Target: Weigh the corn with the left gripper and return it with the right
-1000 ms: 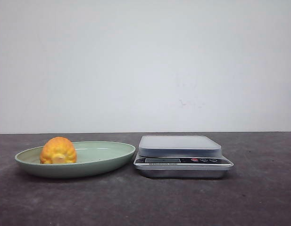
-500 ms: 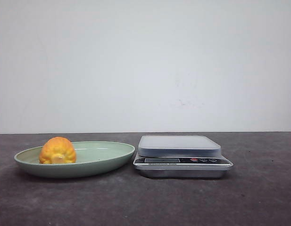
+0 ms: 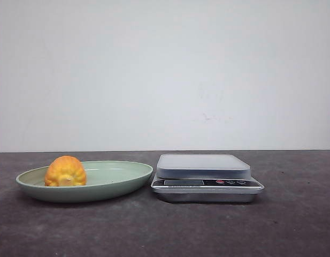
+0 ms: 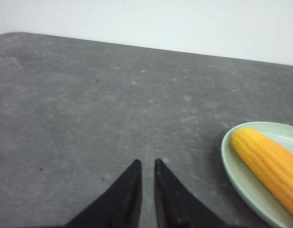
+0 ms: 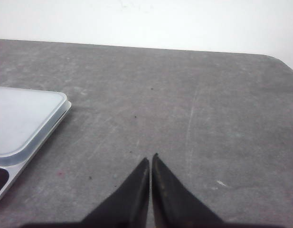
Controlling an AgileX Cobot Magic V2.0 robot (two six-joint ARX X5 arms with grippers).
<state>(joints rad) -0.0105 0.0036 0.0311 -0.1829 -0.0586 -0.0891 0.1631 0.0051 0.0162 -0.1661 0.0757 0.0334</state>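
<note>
My left fingers (image 4: 147, 164) are resting almost together, holding nothing, above the grey tabletop (image 4: 89, 104). My right fingers (image 5: 150, 160) are pressing together, also holding nothing. The corn (image 3: 65, 171) is lying in the green dish (image 3: 119, 176), just beside the scale (image 3: 206, 176).

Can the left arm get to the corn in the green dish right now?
Probably yes. The corn lies uncovered in the dish, nothing sits on it, and the table between it and the left gripper is bare. But the jaws look nearly closed, so they would need to open first.
</note>
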